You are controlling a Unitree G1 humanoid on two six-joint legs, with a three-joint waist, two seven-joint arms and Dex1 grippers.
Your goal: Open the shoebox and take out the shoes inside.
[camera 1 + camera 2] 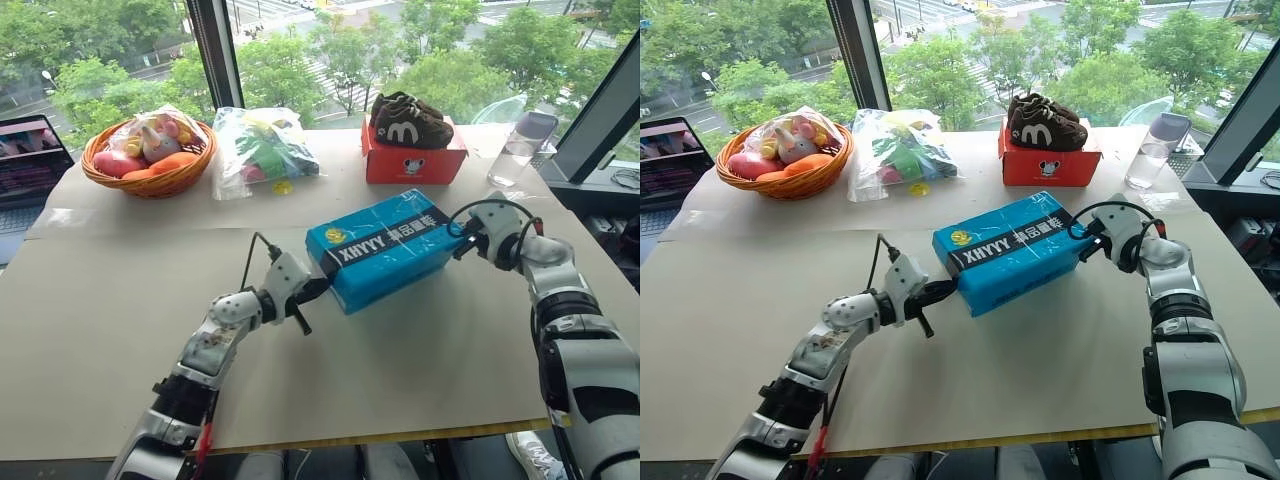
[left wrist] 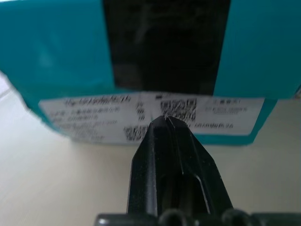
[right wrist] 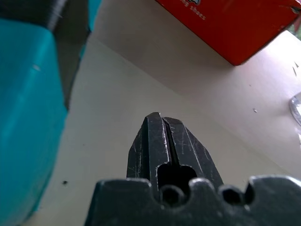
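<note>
Fingers [image 2: 165,123] of both arms pressed together, flanking the closed shoebox [image 1: 385,247] on the beige table [image 1: 100,320] by windows [image 1: 300,50].

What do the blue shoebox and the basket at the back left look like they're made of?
The shoebox looks like cardboard with a smooth printed blue surface: crisp folded edges, a black band with white lettering, and a pasted white paper label on its end. The basket looks like woven wicker or rattan in a glossy orange-brown; the coiled rim and plaited wall show. It could be plastic imitation, which the views leave open.

beige table [image 1: 100,330], large window [image 1: 300,50], leafy trees [image 1: 450,80] outside
</note>
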